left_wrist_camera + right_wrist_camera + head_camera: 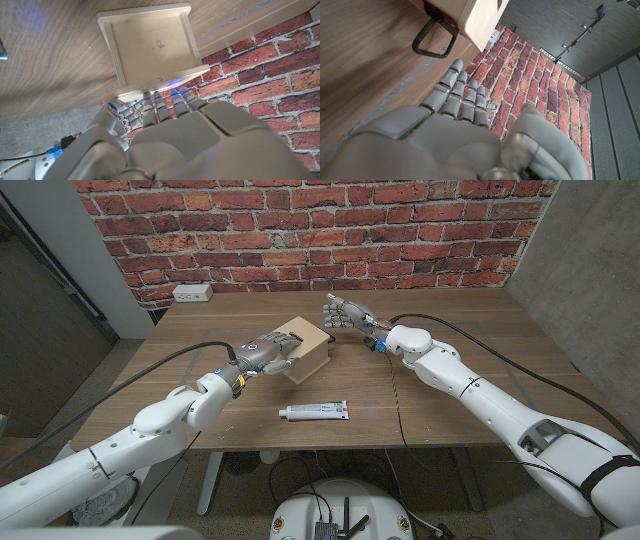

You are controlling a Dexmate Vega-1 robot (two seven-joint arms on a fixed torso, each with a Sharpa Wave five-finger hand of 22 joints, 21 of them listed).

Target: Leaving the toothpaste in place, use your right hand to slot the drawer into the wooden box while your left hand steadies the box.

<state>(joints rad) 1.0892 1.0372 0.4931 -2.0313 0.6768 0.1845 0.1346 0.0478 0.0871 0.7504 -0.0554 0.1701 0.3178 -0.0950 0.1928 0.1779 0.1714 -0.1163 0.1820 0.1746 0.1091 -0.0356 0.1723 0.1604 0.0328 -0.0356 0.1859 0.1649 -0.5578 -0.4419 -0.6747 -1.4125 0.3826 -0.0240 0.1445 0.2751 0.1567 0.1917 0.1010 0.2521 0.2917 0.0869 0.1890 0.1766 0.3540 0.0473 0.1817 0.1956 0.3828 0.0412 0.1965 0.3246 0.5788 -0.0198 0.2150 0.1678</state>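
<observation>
Left hand (268, 352) rests its fingers on the wooden box (305, 350), steadying it; right hand (345, 314), fingers apart and empty, hovers just beyond the drawer's handle (434, 37). Next, likely, the push; toothpaste (314, 412) lies near.

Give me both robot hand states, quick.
Left robot hand: rests on the wooden box, fingers at its edge; a grip cannot be told.
Right robot hand: open, holding nothing, just beyond the box.

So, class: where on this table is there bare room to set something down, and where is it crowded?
Bare wood lies along the table between the right arm and its right edge, and left of the left hand. Crowded: the middle, where wooden box, right hand and toothpaste sit.
</observation>
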